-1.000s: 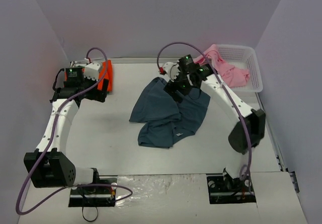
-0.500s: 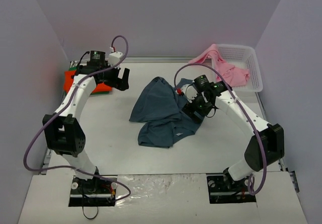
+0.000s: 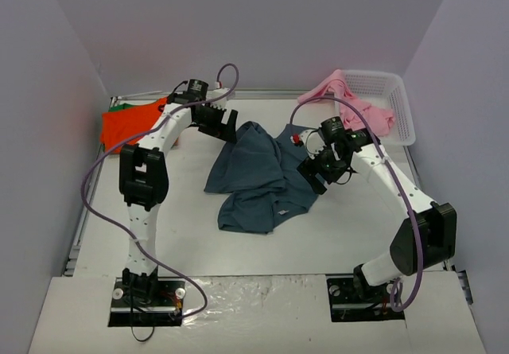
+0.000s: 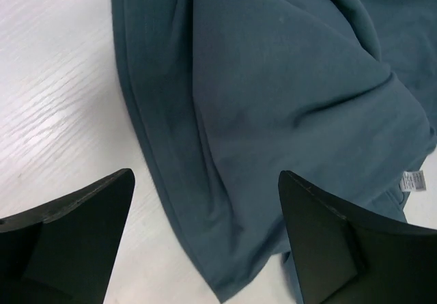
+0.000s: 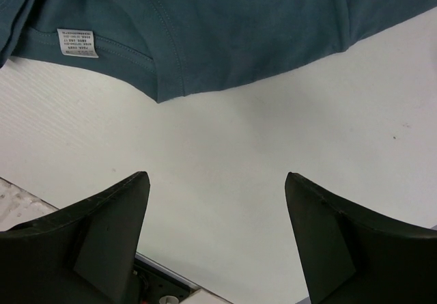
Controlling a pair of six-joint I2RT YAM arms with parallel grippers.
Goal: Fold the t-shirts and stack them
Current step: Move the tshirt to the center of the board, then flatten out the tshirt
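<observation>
While the slate-blue t-shirt [image 3: 261, 180] lay crumpled mid-way across the bench [image 3: 171, 211], left gripper [image 3: 218, 123] hung wide-jawed over its far-left edge, right gripper [image 3: 313, 173] equally wide just off its right hem; orange-red t-shirt [image 3: 131, 125] at far-left corner, pink t-shirt [image 3: 355, 106] draped from basket [image 3: 398, 99] at far-right corner.

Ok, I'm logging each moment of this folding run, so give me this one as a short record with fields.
centre: dark slate-blue cloth t-shirt, crumpled, unfolded
far left: bright orange-red t-shirt with green t-shirt showing at its far edge
far right: light pink t-shirt draped over the rim of the white plastic lattice basket
left arm: left tool open, above the blue shirt's edge
right arm: right tool open, over bare table beside the blue shirt's hem
held: nothing
</observation>
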